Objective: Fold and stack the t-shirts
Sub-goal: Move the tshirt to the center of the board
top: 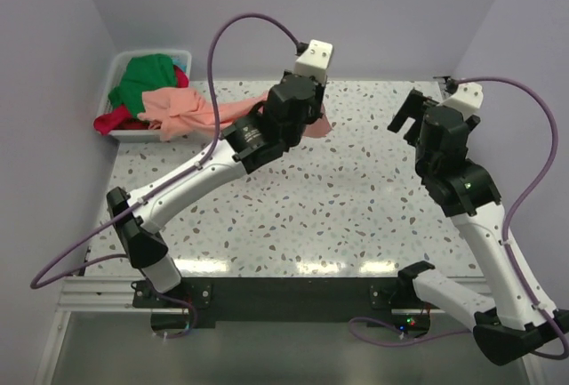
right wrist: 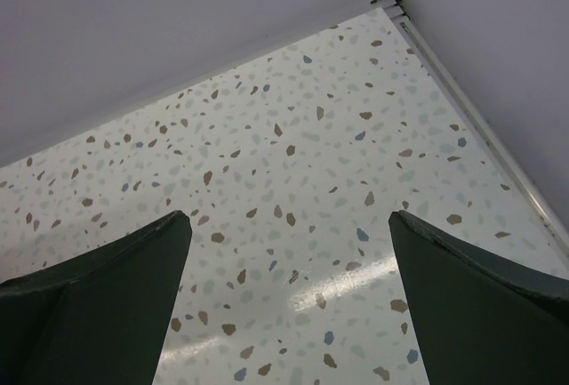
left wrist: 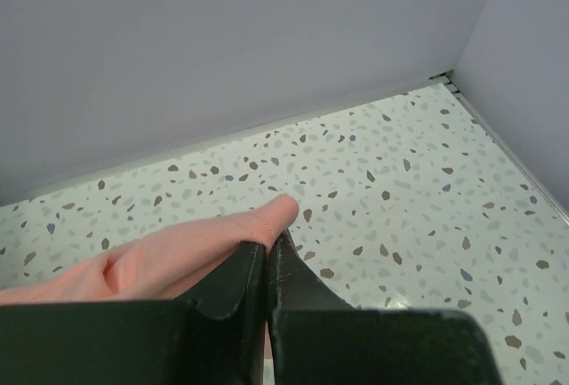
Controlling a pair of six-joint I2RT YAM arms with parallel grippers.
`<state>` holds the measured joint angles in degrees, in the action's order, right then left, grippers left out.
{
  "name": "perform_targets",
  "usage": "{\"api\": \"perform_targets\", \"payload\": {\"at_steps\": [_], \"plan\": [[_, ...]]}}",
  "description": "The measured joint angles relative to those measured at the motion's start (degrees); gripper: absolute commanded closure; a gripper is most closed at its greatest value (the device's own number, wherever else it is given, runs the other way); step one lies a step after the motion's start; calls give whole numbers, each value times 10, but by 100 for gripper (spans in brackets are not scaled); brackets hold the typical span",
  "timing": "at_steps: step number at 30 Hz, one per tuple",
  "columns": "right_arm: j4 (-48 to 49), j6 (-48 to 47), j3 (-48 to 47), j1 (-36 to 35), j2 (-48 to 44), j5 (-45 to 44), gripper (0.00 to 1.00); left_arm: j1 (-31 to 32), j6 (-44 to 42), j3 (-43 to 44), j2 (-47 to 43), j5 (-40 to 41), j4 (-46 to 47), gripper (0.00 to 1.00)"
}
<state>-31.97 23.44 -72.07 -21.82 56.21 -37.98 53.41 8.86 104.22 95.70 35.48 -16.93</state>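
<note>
One shirt | left end effector (left wrist: 269, 252) pinches salmon-pink shirt (top: 191, 109), tail on tub (top: 120, 65) | right end effector (right wrist: 289, 216) wide, empty | risk: pull drags green shirt (top: 147, 78) out

Plain cloth: salmon-pink tee (top: 191, 109), bright green tee (top: 147, 74), red-magenta tee (top: 111, 123). tub (top: 135, 134) white. table (top: 356, 198) white terrazzo w/ brown, grey, blue flecks. walls (top: 400, 12) pale lilac-grey. left arm (top: 196, 180), right arm (top: 498, 252) white w/ black joints; cables (top: 240, 20) purple.
</note>
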Motion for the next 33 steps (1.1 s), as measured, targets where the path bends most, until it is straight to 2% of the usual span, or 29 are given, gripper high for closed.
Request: {"api": "perform_targets", "payload": {"at_steps": [6,10,15,18,24,28,31,32,33], "plan": [[-19,0,0,0,-32,-22,1,96,-63,49,13,62,8,100],[-28,0,0,0,-39,-31,1,162,-127,129,39,99,29,100],[-36,0,1,0,-40,-33,1,191,-173,156,53,129,63,100],[-37,0,4,0,-43,-32,1,190,-194,107,43,165,125,100],[-36,1,11,0,-43,-28,1,187,-319,-117,-29,289,367,100],[-36,4,19,0,-37,-16,1,183,-405,-191,-73,348,525,100],[-35,9,24,0,-30,-9,1,176,-438,-224,-109,379,605,100],[-35,10,26,0,-29,-7,1,173,-440,-232,-119,388,615,96],[-33,11,30,0,-28,-2,1,170,-436,-237,-129,394,617,67]]}}
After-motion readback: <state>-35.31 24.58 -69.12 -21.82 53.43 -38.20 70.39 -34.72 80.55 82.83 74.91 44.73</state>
